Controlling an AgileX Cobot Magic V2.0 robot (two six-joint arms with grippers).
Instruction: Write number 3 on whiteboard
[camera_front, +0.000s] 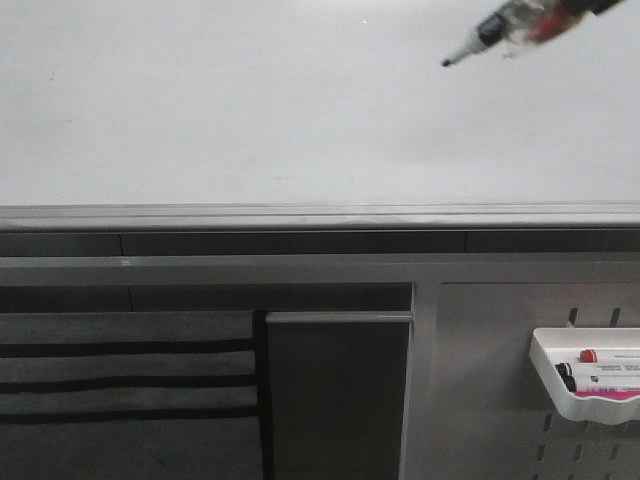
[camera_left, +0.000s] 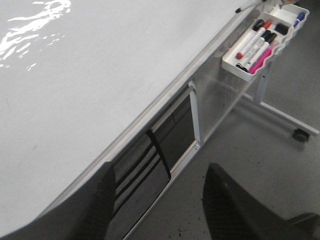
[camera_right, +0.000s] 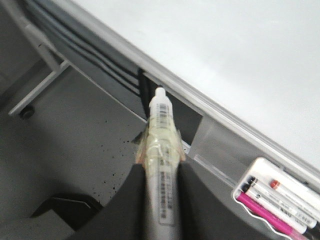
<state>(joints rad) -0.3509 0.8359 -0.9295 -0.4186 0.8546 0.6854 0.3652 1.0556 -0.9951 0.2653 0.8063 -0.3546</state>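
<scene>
Right jaws clamp a grey-barrelled, tape-wrapped marker (camera_right: 161, 165); left gripper (camera_left: 157, 205) jaws stand apart, holding nothing. Large glossy white whiteboard (camera_front: 250, 110) with grey metal bottom rail is blank, no digit visible. White wavy-edged plastic tray (camera_front: 550, 375) hangs on perforated grey panel, holding markers. Black marker tip (camera_front: 447, 63) sits at board's upper right; contact unclear.

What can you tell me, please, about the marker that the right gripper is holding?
The marker is a white-grey barrel with a printed barcode label and yellowish tape wrapped round its middle. The right gripper is shut on it, dark fingers on either side. Its black tip is uncapped and points down-left over the whiteboard; whether it touches cannot be told. No stroke shows there.
</scene>
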